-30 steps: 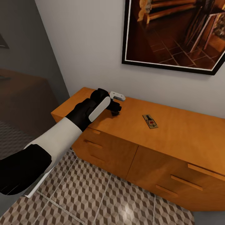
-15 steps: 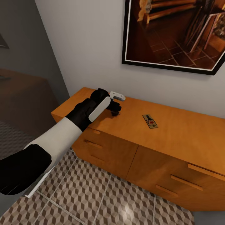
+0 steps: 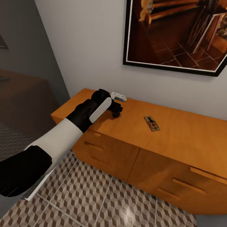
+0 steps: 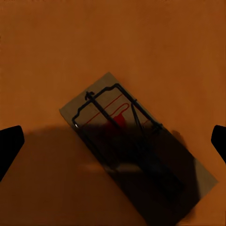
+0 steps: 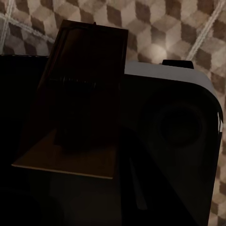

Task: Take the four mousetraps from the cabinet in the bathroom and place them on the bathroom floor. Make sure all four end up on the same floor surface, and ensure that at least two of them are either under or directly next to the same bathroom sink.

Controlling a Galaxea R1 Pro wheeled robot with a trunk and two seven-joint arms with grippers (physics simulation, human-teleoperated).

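Head view: left arm reaches out to 2 o'clock over the orange-brown cabinet [image 3: 176, 138], left gripper [image 3: 116, 111] low over the top near its left end. Left wrist view: a mousetrap [image 4: 136, 150] lies flat on the wood between the two dark fingertips [image 4: 9, 146], which stand wide apart, released, not touching it. A second mousetrap [image 3: 151, 122] lies on the cabinet top at 3 o'clock from the gripper, well apart. Small white-and-grey device [image 3: 118, 96] on the left gripper is its wrist camera. Right wrist view: a third mousetrap [image 5: 77, 94] juts up over the cube-patterned bathroom floor [image 5: 165, 23], apparently held; the fingers' hold cannot be told.
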